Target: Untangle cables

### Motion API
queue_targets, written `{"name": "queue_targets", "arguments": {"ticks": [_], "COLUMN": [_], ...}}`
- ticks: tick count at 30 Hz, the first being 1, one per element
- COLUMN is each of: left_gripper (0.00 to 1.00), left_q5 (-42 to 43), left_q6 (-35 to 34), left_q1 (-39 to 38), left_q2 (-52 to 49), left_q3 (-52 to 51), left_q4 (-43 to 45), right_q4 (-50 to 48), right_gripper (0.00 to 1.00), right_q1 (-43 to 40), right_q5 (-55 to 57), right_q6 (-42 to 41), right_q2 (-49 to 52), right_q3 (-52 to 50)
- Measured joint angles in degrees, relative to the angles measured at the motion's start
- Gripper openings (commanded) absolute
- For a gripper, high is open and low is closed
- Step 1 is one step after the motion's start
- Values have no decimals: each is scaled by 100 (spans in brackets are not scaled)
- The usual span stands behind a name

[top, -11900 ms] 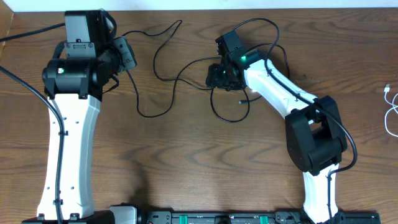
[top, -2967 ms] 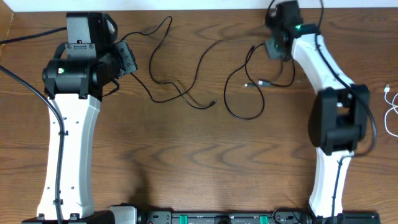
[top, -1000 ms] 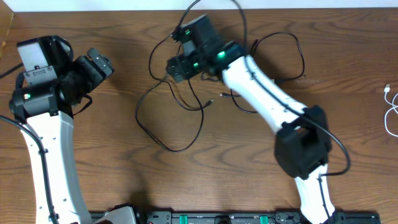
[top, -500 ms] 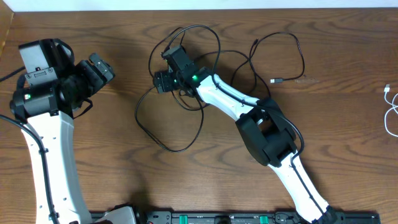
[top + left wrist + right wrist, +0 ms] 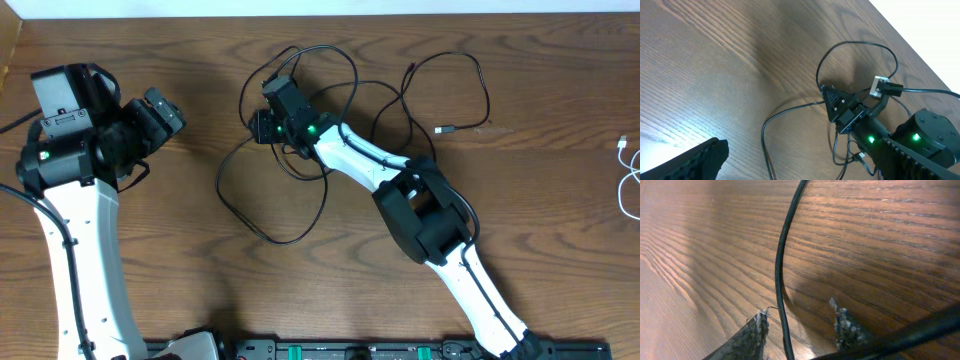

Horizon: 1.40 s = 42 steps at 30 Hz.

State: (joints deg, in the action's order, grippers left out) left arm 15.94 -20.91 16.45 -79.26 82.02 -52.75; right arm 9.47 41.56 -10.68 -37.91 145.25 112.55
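From overhead, the right arm (image 5: 440,230) reached across the table (image 5: 200,290) to the black cables (image 5: 283,241), which lay in overlapping loops near the top middle. The right gripper (image 5: 262,127) was set down at the left side of those loops, probably because a crossing there was the place to pull a strand free. The left gripper (image 5: 160,108) hung wide open and empty, well apart from the loops to the left (parked out of the way, I judged, or waiting to take a second strand). The white cable (image 5: 626,178) lay alone at the far right edge, well apart from the black ones, so it looked already sorted.

The left wrist view showed both dark fingers (image 5: 695,160) of its own gripper at the lower left and lower right, with bare wood ahead of them. Farther off, the right gripper sat low among the black loops.

In the right wrist view, the two fingertips (image 5: 757,327) stood apart just above the wood, with a single black strand (image 5: 781,275) running between them. The jaws straddled it with a gap on either side, not yet pinching. That placement suited picking out one strand alone.
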Motion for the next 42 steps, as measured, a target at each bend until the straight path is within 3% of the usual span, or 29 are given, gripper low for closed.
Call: {"name": "queue_targets", "arguments": {"ticks": [3,4,12,18,22,28,37,42], "left_gripper": [96,96,96,96,96,96,96,96], "left_q5": [0,0,0,-129,-247,-280,-278,-280], "left_q6": [0,0,0,9,17,15,15,15], "left_q1": [0,0,0,0,0,0,0,0], "left_q2": [0,0,0,0,0,0,0,0], "left_q3": [0,0,0,0,0,-2,-2,-2], "left_q4": [-2,-4,-7,-13,-15,15,66,68], "right_q4": [212,404,2035,2586,2380,2264,3340,4153], "right_gripper": [2,1,1,1,1,1,1,1], "right_q1": [-7,-15,-352,-1115,-2315,-4107,-6502,-7149], "right_q5": [-2,-7,-50,-146,-422,-697,-308,380], "right_q6": [-42,4,1064,1829,1768,1550,1635,2061], "right_q2": [24,24,-710,-2949,-4721,-6041,-5984,-5560], "right_q3": [33,76,116,96,157,205,203,201]}}
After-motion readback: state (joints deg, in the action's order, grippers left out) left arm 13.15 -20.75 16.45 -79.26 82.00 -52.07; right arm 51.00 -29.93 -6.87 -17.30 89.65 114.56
